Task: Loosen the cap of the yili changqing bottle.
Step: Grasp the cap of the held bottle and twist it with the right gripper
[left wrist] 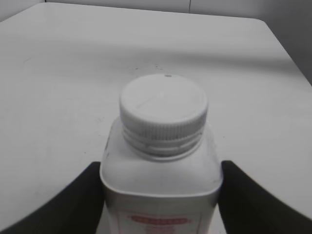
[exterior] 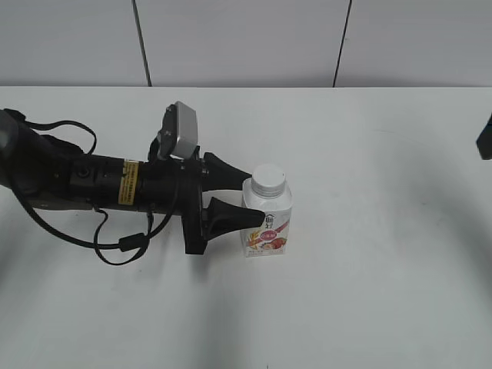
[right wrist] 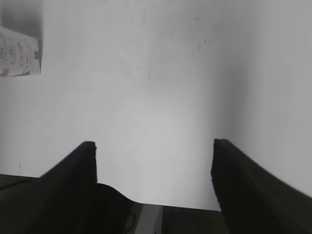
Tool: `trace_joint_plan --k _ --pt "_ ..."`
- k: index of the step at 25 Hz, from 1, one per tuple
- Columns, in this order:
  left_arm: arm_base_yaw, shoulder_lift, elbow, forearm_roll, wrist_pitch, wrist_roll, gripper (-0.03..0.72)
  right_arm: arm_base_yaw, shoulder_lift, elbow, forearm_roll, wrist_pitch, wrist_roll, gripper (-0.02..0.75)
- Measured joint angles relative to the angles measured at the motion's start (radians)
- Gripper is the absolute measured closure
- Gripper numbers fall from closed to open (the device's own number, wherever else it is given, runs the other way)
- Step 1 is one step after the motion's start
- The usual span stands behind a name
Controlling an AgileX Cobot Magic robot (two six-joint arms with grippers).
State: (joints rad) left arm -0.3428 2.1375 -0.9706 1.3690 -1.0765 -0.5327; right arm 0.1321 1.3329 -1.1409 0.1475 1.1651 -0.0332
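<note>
The yili changqing bottle (exterior: pixel 268 224) stands upright on the white table, with its red-pink label facing the front. Its white ribbed cap (exterior: pixel 269 178) sits on the neck. In the left wrist view the cap (left wrist: pixel 164 108) and the bottle's shoulders (left wrist: pixel 161 178) fill the middle. My left gripper (exterior: pixel 252 196) reaches in from the left, and its black jaws (left wrist: pixel 161 170) press against both sides of the bottle's body below the cap. My right gripper (right wrist: pixel 153 144) is open and empty over bare table. A corner of the bottle (right wrist: pixel 19 51) shows at the top left of the right wrist view.
The white table (exterior: pixel 369 292) extends around the bottle. A grey panelled wall (exterior: pixel 246 38) runs along the back edge. The left arm with its cables (exterior: pixel 84 184) lies across the left side. A dark part of the right arm (exterior: pixel 485 137) shows at the right edge.
</note>
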Motion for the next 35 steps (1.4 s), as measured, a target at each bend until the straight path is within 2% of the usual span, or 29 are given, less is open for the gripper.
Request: trace_joint_plan --k 12,15,18,27,35 --pt "0.000 0.000 0.000 0.000 0.000 0.000 0.253 0.000 0.385 -0.276 0.012 0.045 -0.001 0.166" --pt "0.000 0.000 0.000 0.000 0.000 -0.001 0.253 0.015 0.455 -0.345 0.017 0.047 -0.005 0.197" --pt "0.000 0.000 0.000 0.000 -0.001 -0.001 0.253 0.069 0.498 -0.399 0.018 0.047 -0.014 0.221" --pt "0.000 0.000 0.000 0.000 -0.001 -0.001 0.253 0.326 0.549 -0.502 0.028 0.047 -0.009 0.228" --pt "0.000 0.000 0.000 0.000 0.000 -0.002 0.254 0.450 0.613 -0.551 0.046 0.051 0.025 0.230"
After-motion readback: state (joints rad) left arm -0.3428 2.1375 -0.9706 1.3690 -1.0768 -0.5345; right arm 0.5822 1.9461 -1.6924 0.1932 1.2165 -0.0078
